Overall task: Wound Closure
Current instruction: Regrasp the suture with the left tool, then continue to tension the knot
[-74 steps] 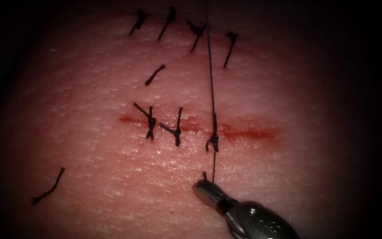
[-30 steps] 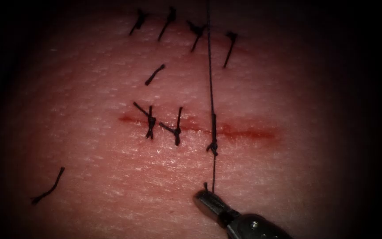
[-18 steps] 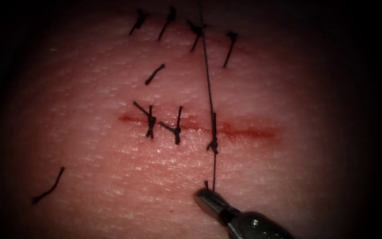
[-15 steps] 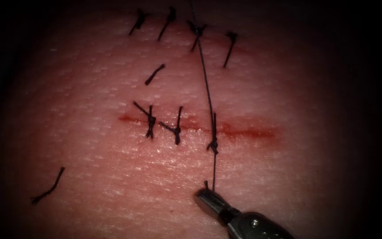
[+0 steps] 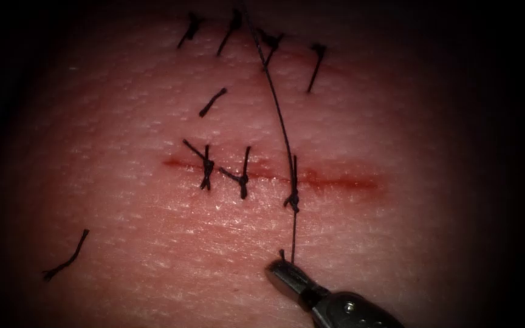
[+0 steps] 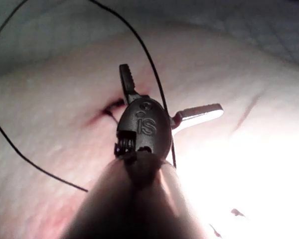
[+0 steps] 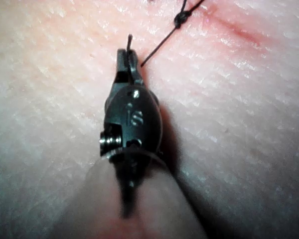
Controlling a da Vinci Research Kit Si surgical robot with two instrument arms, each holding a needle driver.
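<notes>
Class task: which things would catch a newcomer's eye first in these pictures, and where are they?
A long dark thread crosses the red cut and meets a knot just below it. Below that, the right tool has its jaws shut on the thread's short end. In the left wrist view, the left tool has its jaws spread wide, holding nothing, with the thread looping past it.

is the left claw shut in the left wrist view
No, the left claw stands spread wide apart, holding nothing, with the thread running past it.
</notes>
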